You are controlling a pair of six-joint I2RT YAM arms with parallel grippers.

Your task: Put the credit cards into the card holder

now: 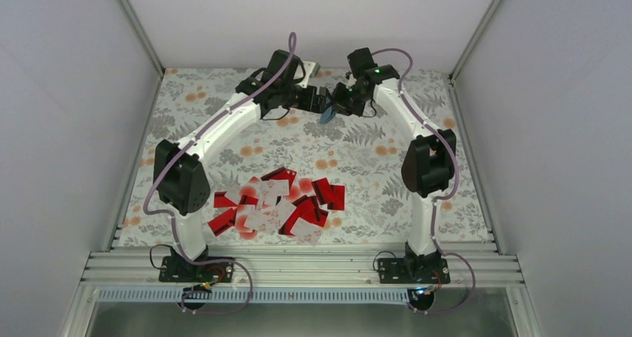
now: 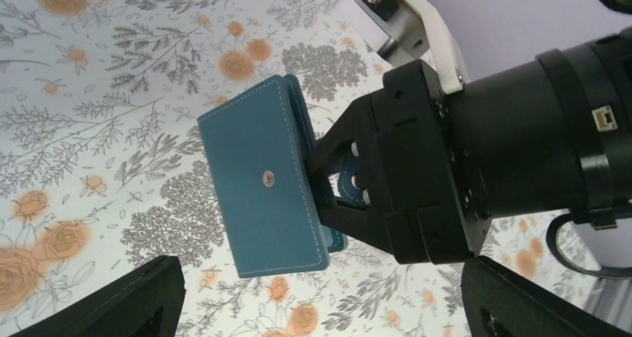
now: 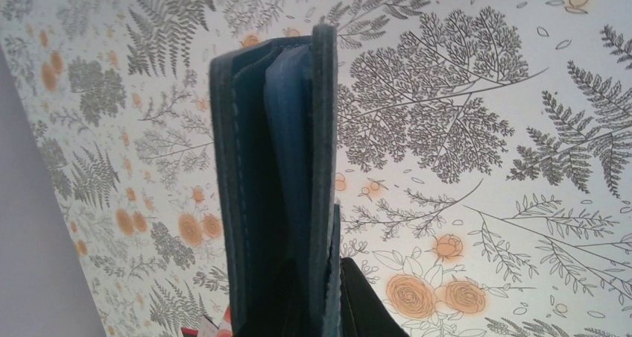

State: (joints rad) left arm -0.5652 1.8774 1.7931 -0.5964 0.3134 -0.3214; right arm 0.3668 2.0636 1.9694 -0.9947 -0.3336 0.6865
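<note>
Top external view hides most of the card holder (image 1: 326, 115) between the two grippers at the far middle of the table (image 1: 373, 203). The right gripper (image 2: 333, 195) clamps its edge; the left gripper (image 1: 317, 98) moves just beside it, fingers (image 2: 119, 300) spread wide. Credit cards (image 1: 276, 206) lie heaped near the arm bases, their print too small to read.

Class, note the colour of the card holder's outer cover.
The card holder is teal-blue, clearest in the left wrist view.
</note>
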